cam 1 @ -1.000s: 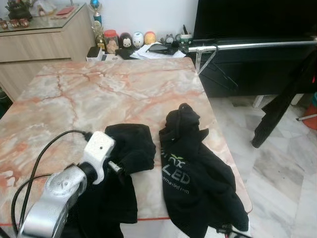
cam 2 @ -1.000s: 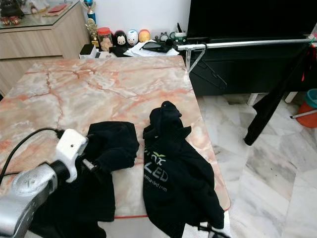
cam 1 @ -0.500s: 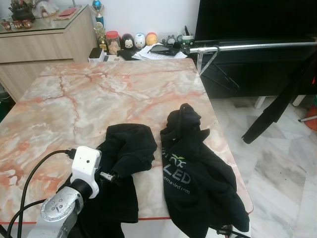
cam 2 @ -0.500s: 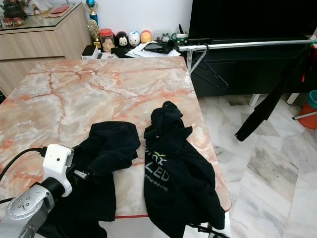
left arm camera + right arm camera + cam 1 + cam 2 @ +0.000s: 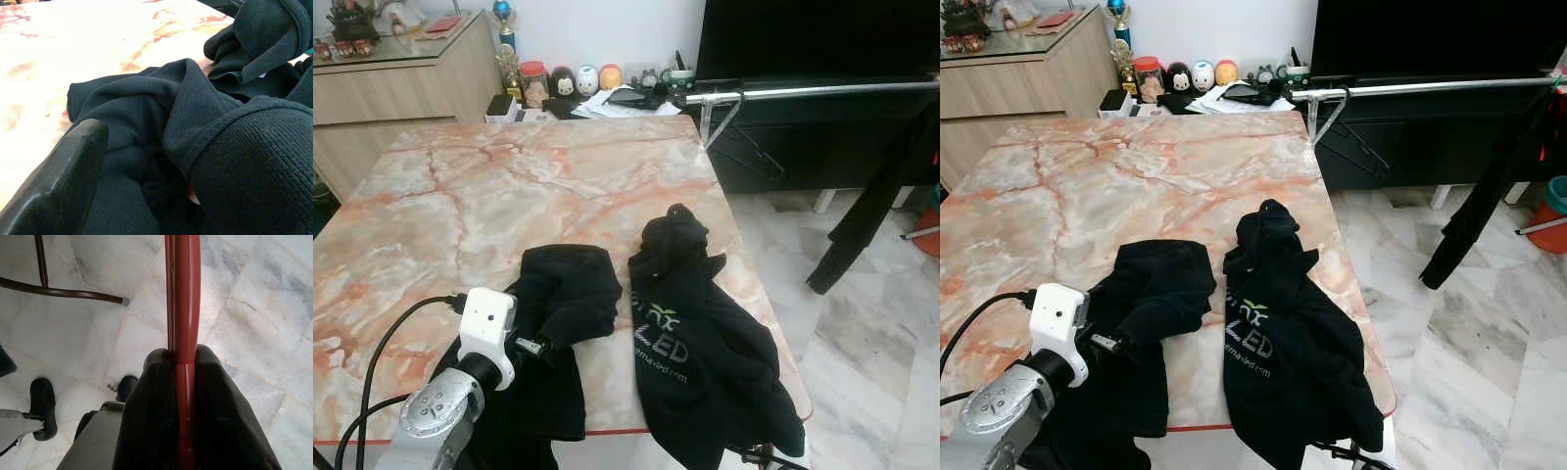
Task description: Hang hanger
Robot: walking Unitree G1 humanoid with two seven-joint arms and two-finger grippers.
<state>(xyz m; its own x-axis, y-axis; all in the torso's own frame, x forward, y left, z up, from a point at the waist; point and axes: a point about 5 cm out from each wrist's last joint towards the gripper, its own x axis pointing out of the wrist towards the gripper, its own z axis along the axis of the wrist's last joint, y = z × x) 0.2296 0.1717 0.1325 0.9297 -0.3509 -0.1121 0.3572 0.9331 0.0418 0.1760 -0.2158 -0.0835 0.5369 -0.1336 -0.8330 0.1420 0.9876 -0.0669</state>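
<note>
A: Left side? The left gripper [image 5: 540, 345] sits high over the near edge of the marble table [image 5: 460, 196], fingers [image 5: 58, 181] pushed into the folds of a plain black garment [image 5: 563, 294]. Pressed together or spread: cannot tell, cloth hides one finger.

B: Middle? A printed black garment [image 5: 700, 362] lies just beside it, draped over the table edge.

A: Right side? The right gripper [image 5: 183, 406] is pressed tight on a red hanger [image 5: 187, 298], at about table height above the tiled floor [image 5: 88, 333]. A metal rail [image 5: 803, 91] stands well apart, beyond the table.
</note>
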